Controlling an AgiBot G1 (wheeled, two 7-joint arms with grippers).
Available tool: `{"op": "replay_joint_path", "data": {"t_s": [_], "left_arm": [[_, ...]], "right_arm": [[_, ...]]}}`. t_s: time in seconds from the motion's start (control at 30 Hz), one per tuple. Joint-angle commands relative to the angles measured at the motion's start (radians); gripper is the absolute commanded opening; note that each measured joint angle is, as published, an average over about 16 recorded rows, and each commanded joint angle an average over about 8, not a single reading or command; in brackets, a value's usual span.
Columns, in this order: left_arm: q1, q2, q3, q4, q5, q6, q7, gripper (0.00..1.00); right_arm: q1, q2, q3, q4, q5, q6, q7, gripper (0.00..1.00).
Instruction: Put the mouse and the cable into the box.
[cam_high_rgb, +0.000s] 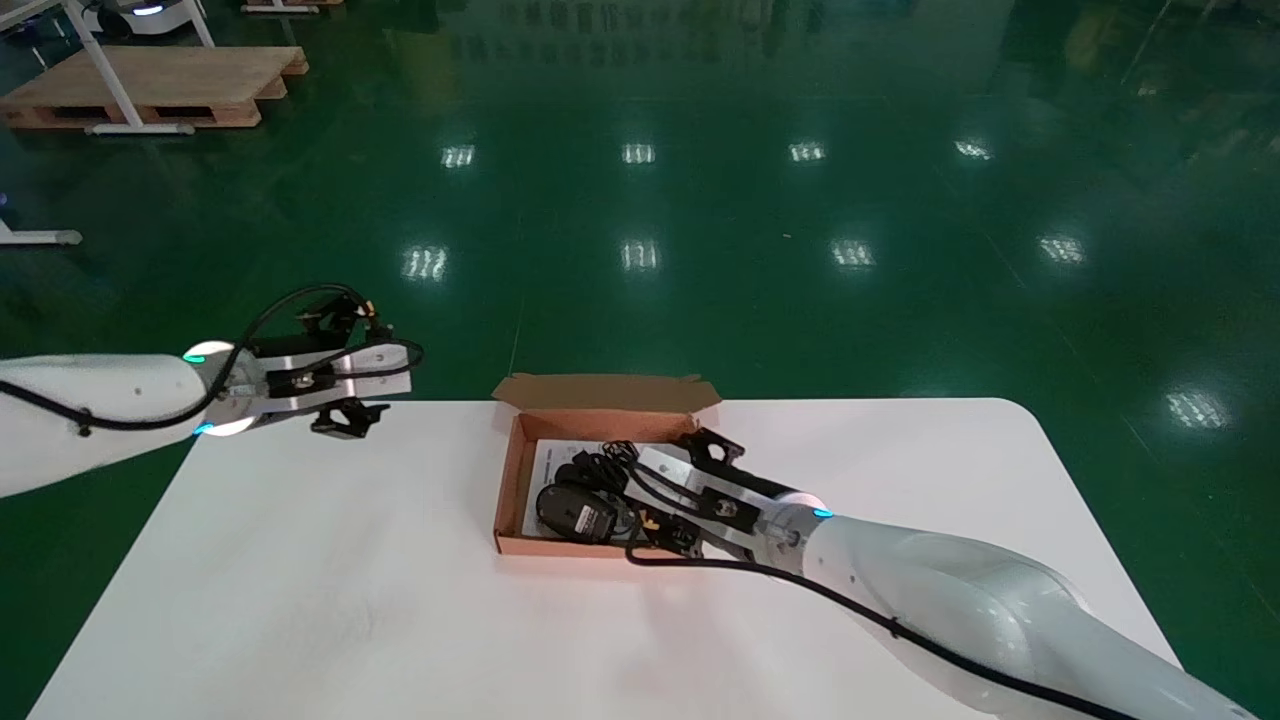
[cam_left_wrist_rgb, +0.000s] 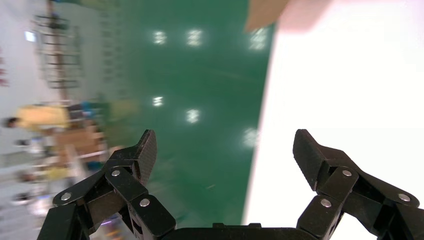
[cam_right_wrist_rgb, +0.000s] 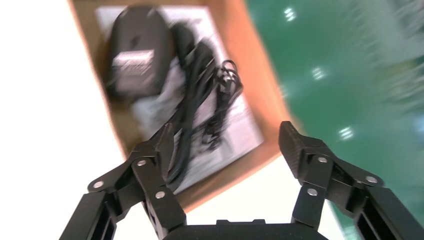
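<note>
The open cardboard box (cam_high_rgb: 508, 470) is sitting on the white bench (cam_high_rgb: 300, 580), in the lower middle of the head view. The black mouse (cam_high_rgb: 575, 512) is lying inside it on a printed sheet (cam_high_rgb: 548, 462), with the bundled cable (cam_high_rgb: 603, 462) just behind it. The right gripper (cam_high_rgb: 684, 493) is hovering over the box's right wall, spread wide and empty, hiding that edge. The left gripper (cam_high_rgb: 372, 366) is hanging wide apart at the bench's far-left corner, well away from the box. A wooden pallet (cam_high_rgb: 150, 85) is lying on the green floor (cam_high_rgb: 800, 250) at upper left.
</note>
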Motion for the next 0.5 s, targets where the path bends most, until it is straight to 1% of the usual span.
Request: {"op": "replay_joint_path", "data": {"t_s": [0.03,0.5], "left_arm": [[0.020,-0.015,-0.028,-0.023,-0.037,0.033,-0.006,1.00],[0.171,-0.126,-0.239,-0.194,-0.315,0.283,-0.052,1.00]], "right_arm": [[-0.012,0.025,0.027,0.016,0.049,-0.040,-0.012,1.00],[-0.094,0.201,0.219,0.131,0.389,-0.321,-0.095,1.00]]}}
